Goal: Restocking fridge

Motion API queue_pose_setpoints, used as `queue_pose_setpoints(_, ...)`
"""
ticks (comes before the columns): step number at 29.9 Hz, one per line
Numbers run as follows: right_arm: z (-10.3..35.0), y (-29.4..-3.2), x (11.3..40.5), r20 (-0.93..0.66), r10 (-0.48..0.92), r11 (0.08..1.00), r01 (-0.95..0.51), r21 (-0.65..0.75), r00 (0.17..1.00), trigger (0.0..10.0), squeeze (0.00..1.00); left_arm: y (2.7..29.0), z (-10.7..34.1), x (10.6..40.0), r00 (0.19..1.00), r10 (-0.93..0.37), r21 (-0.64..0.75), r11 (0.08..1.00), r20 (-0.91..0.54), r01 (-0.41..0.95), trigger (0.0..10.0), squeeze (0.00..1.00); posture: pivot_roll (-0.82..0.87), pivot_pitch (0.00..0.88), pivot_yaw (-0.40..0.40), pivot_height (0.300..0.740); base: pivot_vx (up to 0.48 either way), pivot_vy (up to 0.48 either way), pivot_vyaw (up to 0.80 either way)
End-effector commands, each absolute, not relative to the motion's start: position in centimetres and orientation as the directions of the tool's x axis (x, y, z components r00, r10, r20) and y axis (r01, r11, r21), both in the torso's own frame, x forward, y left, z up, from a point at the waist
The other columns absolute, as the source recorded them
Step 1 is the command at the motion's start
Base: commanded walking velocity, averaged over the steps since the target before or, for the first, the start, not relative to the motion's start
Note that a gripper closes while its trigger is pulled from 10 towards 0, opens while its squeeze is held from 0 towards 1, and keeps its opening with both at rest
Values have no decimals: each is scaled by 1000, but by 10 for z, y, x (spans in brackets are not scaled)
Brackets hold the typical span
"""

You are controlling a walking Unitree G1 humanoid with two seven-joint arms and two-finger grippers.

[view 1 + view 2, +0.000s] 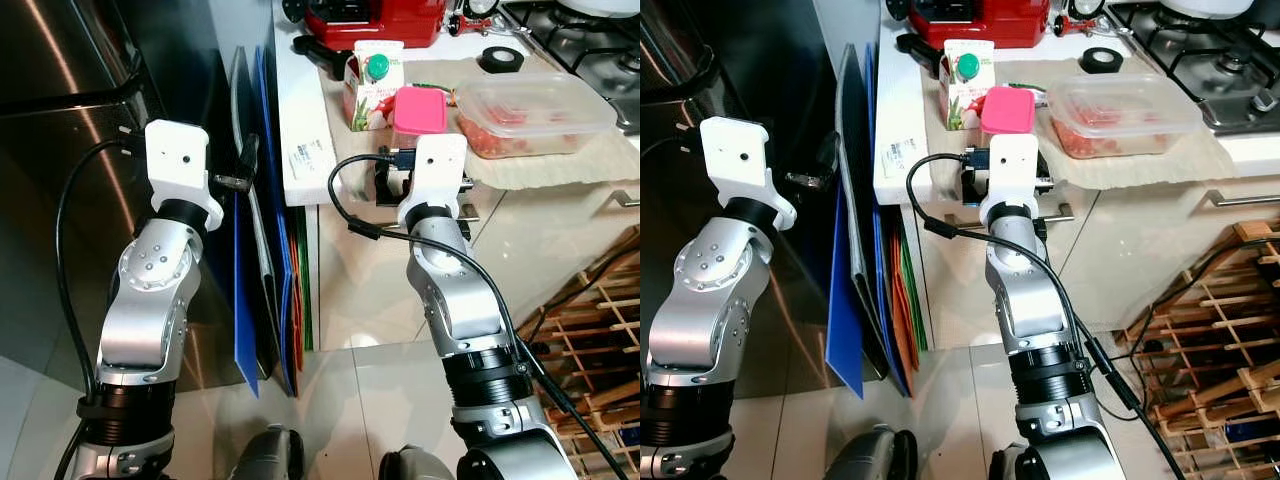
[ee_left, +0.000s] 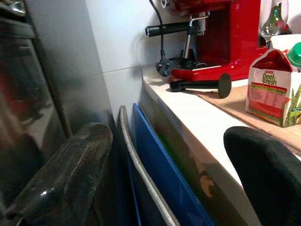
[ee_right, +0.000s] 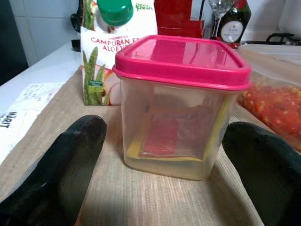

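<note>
From the head views, the white counter (image 1: 300, 120) carries a beige mat (image 1: 560, 165) where the pink-lidded tub (image 1: 419, 110) stands at 3 o'clock of the juice carton (image 1: 372, 90); steel fridge (image 1: 60, 150) far left. Left wrist view: left gripper (image 2: 160, 188) spread open beside blue boards (image 2: 164, 179). Right wrist view: right gripper (image 3: 174, 174) open, flanking the tub without touching.
</note>
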State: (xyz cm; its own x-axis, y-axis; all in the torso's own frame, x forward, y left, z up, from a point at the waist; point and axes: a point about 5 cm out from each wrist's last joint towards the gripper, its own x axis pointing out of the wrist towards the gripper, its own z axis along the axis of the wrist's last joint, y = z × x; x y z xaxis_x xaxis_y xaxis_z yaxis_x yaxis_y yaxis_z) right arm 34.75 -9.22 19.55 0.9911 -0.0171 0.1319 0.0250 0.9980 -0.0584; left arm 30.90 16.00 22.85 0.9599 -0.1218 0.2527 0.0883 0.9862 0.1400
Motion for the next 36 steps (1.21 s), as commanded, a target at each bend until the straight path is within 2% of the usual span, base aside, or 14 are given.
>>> queue_pose_setpoints(1,199,-102,356,148,-53,996,63,-63,988,10000,0,163,227,307,962,-110,145,987,249,75,10000,0,133,163,25,710,0,0,0)
queue_pose_setpoints(5,198,-103,359,140,-56,998,61,-26,989,10000,0,163,227,308,962,-110,146,986,250,75,10000,0,136,164,25,710,0,0,0)
queue_pose_setpoints(6,199,-103,360,142,-57,998,60,-17,988,10000,949,163,228,308,962,-110,147,986,251,74,10000,0,137,163,24,710,0,0,0)
queue_pose_setpoints(7,198,-104,360,144,-59,998,63,-20,988,10000,949,163,228,308,962,-109,147,986,251,74,10000,0,138,163,24,710,0,0,0)
queue_pose_setpoints(8,198,-104,361,145,-58,998,61,-19,988,10000,1000,163,228,308,962,-109,147,986,251,73,10000,0,138,163,24,710,0,0,0)
queue_pose_setpoints(26,194,-102,365,153,-45,998,49,-27,987,10000,1000,162,228,310,961,-109,149,986,253,72,10000,0,139,136,17,710,0,0,0)
queue_pose_setpoints(27,194,-102,365,157,-40,999,45,-25,987,7216,678,162,228,310,961,-109,149,986,253,73,10000,0,140,133,15,710,0,0,0)
queue_pose_setpoints(28,195,-102,364,175,-29,999,32,-11,984,0,0,162,228,310,961,-110,149,986,253,73,10000,0,140,133,15,710,0,0,0)
queue_pose_setpoints(36,198,-100,363,199,-17,1000,19,-11,980,0,0,162,227,311,961,-111,151,986,252,75,10000,0,140,125,12,710,0,0,0)
